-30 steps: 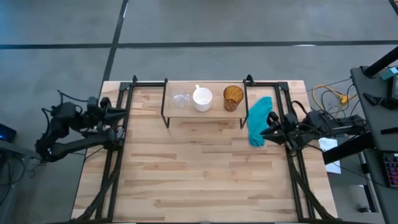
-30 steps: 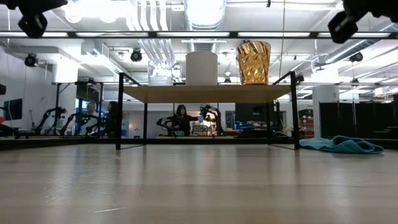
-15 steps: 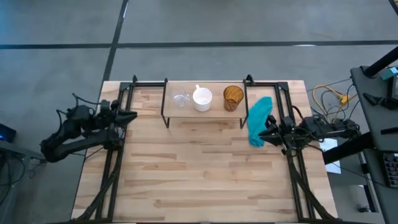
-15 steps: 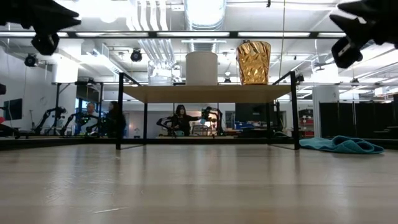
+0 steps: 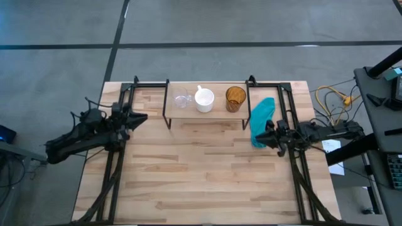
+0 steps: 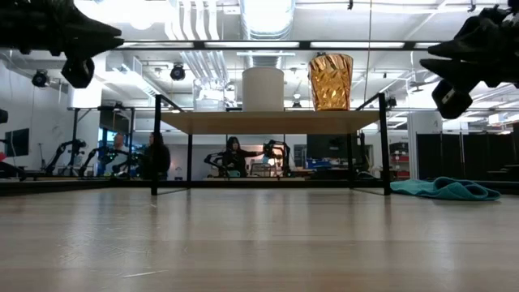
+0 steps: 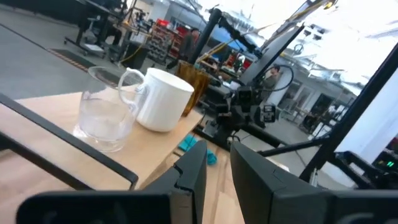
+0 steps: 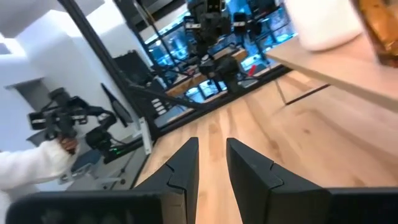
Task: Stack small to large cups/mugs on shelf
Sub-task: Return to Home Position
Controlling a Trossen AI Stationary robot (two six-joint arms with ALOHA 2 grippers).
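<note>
The light-wood shelf (image 5: 217,112) stands at the table's far middle. On it, from left to right, a small clear glass cup (image 5: 182,99), a white handled mug (image 5: 204,99) and an amber textured tumbler (image 5: 235,98) each rest upright on their bases. The left wrist view shows the cup (image 7: 106,112), the mug (image 7: 163,99) and the tumbler (image 7: 193,78) behind it. My left gripper (image 5: 143,117) hovers slightly open at the shelf's left end, above the table. My right gripper (image 5: 264,132) hovers partly open to the shelf's right, over a teal cloth.
A teal cloth (image 5: 260,119) lies crumpled on the table just right of the shelf, under my right gripper. Black frame rails (image 5: 119,144) run along both table sides. The table's near half (image 5: 201,176) is bare wood. People stand in the room beyond (image 6: 235,154).
Both arms have swung in from the table's sides. My left gripper moved right toward the shelf's left end, my right gripper moved left over the teal cloth, and both came lower. The cups and the shelf stayed where they were.
</note>
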